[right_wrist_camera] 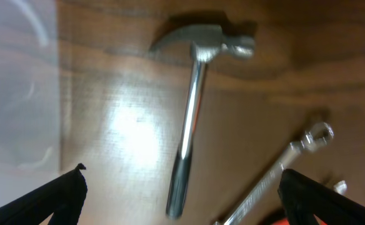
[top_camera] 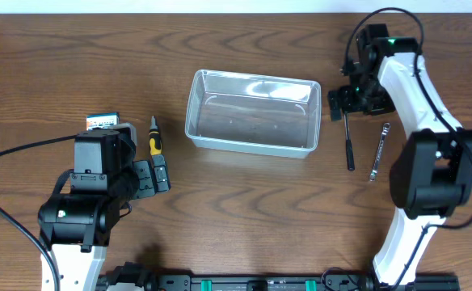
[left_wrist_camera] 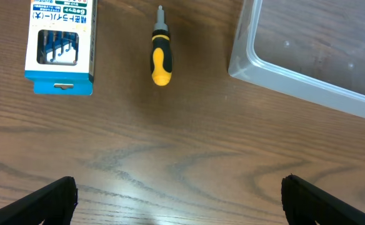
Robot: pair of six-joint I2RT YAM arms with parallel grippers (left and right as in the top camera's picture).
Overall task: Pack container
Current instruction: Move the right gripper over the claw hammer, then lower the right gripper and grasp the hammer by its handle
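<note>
Our right jaws hang spread over the hammer point(right_wrist_camera: 189, 119) at frame centre; we should straddle its shaft squarely before closing.

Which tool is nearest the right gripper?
The hammer, directly below the right gripper; the wrench is off to the side, the screwdriver past the container.
</note>
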